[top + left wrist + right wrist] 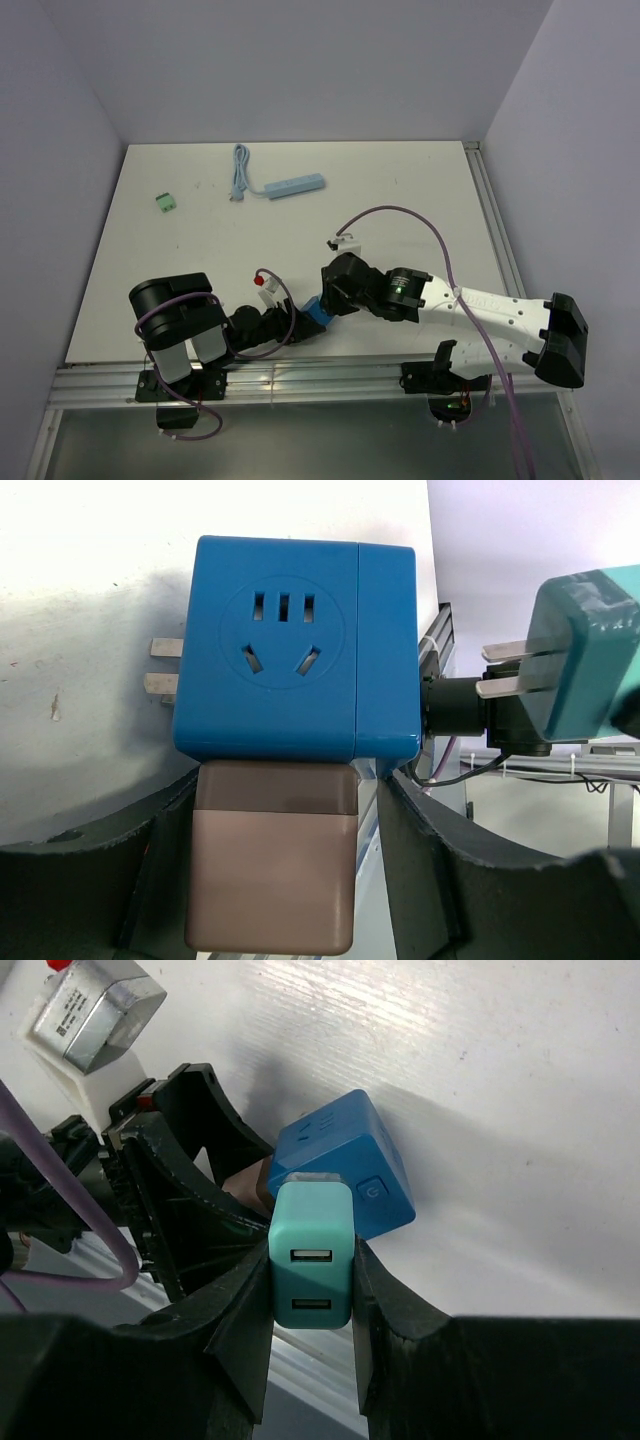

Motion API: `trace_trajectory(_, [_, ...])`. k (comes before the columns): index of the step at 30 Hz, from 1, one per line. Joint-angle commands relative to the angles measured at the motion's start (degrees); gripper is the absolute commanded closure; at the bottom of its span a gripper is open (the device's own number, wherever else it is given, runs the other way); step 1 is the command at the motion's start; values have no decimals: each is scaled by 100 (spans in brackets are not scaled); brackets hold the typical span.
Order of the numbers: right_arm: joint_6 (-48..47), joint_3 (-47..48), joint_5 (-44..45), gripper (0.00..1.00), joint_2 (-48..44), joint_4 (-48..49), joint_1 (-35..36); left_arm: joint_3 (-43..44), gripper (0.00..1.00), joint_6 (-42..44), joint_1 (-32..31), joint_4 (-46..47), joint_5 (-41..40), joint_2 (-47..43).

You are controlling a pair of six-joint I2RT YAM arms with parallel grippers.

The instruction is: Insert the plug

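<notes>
Left arm [250, 330]: is lying folded and low, reaching rightward from its base at the near left.
Left pincer [285, 790]: is gripping the blue socket cube [290, 650] by its tan lower part, one black finger hugging each side, jaws standing fairly wide.
Right arm [480, 310]: is stretching leftward from its base, the white forearm leading into a black wrist.
Right pincer [312, 1260]: is clamping the teal plug [312, 1270] between both fingers, jaws standing narrow.
Pincers together: are facing each other near the middle, the right one holding its plug just beside the left one's cube, the prongs not touching it.
</notes>
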Motion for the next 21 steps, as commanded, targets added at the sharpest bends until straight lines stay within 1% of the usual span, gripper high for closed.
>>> trace_trajectory(1, [-454, -287, 63, 100, -238, 599, 68, -772, 100, -57, 23, 2354, 165, 81])
trace_trajectory(7, [-666, -445, 168, 100, -211, 697, 147, -790, 100, -110, 23, 2354, 175, 29])
trace_trajectory(21, [-929, -1096, 72, 100, -545, 1365, 244, -781, 100, -224, 76, 2354, 297, 37])
